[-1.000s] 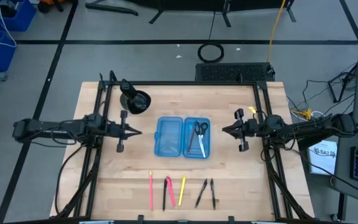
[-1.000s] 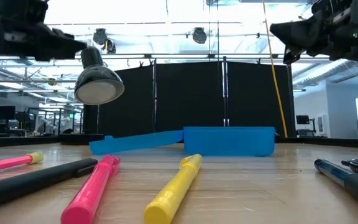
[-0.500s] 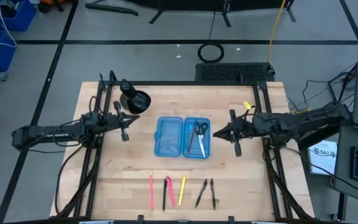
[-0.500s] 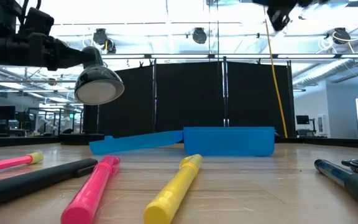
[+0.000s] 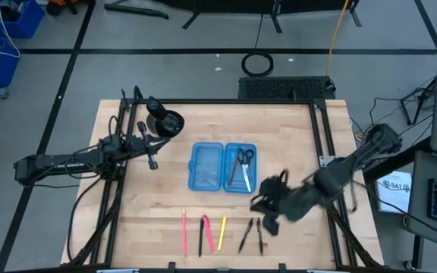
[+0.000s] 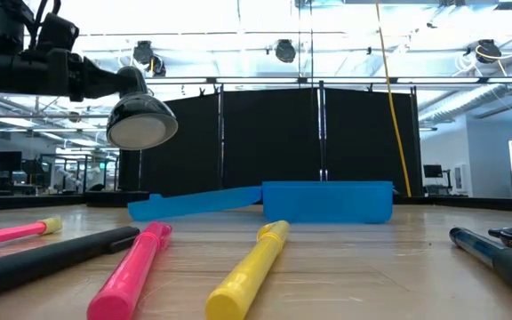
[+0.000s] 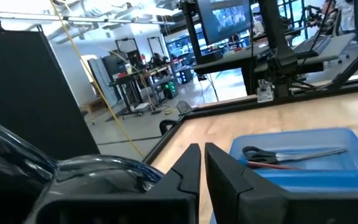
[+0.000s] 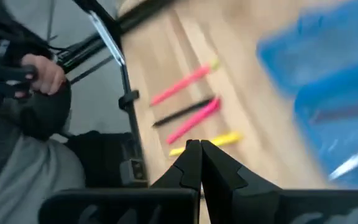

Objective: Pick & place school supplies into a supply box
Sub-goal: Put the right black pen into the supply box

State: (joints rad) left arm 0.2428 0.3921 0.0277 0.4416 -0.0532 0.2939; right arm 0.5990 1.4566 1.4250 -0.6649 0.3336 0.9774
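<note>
Fingers of the right gripper [image 5: 258, 203] are pressed together, as its wrist view shows, with nothing pinched between them. It is high over the wood just beside the front right corner of the translucent blue plastic pencil case [image 5: 224, 167], with the two dark pens [image 5: 253, 233] near the table's front edge close by. The right arm reaches in slantwise from the table's right side.

Over on the left, the left gripper [image 5: 152, 145] waits near the back left of the table, next to the black round cup-like object [image 5: 167, 122], its fingers [image 7: 188, 171] also closed on nothing.

As for progress, I'd judge it barely begun. The case lies open in the middle of the light wooden table [image 5: 127, 220], both shallow halves facing up. The right half holds small scissors with dark handles [image 5: 243, 158] and what looks like one thin pen or pencil beside them; the left half looks empty.

Everything else is laid out in a row along the front edge, well apart from the case: a long thin pink pencil [image 5: 184, 230], a black pen [image 5: 202, 234], a fat pink marker [image 5: 209, 233], a yellow marker [image 5: 222, 233] and the two dark pens. So six pieces, by my count, are left to go in, and the right arm looks placed to start on the dark pair.
</note>
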